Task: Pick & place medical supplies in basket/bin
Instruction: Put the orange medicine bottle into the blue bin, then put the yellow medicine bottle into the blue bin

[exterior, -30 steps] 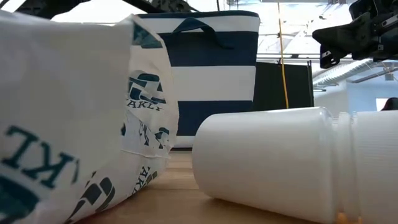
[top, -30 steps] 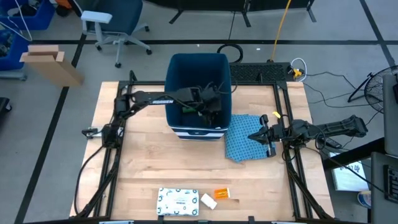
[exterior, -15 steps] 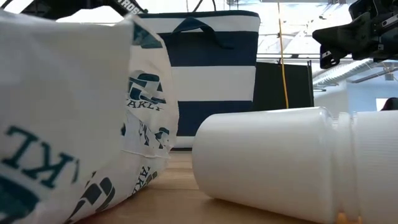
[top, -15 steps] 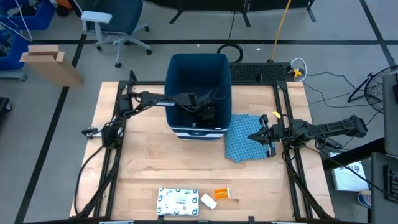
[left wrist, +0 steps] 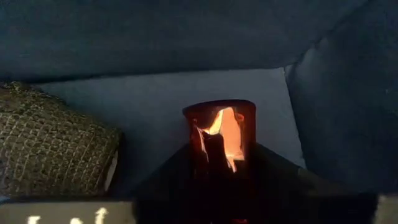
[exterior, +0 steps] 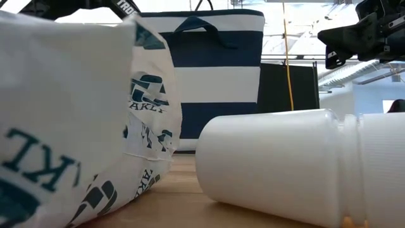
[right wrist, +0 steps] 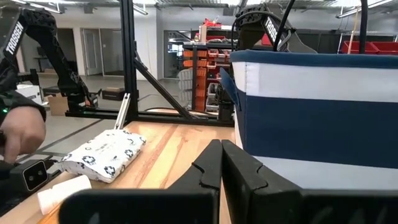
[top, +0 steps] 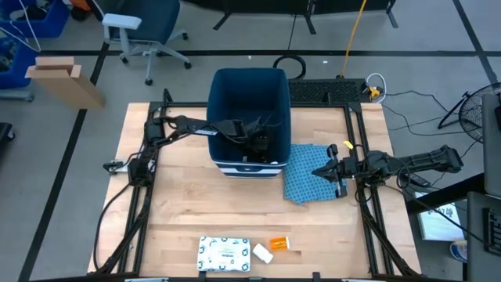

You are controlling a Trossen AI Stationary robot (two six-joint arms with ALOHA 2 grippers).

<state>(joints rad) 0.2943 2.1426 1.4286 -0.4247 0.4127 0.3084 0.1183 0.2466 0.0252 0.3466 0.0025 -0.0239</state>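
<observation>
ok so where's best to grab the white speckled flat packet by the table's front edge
Probably from straight above, pinching across its short width near the middle. The white speckled flat packet lies flat on the wooden table with its long side running left-right, and the small white piece sits close by its right end, so avoid that end.

White bottle [exterior: 272,161] beside patterned packet [exterior: 76,114]

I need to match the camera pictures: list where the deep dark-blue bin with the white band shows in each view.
High view: deep dark-blue rectangular bin, top centre; left arm reaches inside.
Low view: bin centre background, behind the white bottle.
Left wrist view: bin's inside wall.
Right wrist view: bin, right.
Shared landmark: its white band.
</observation>
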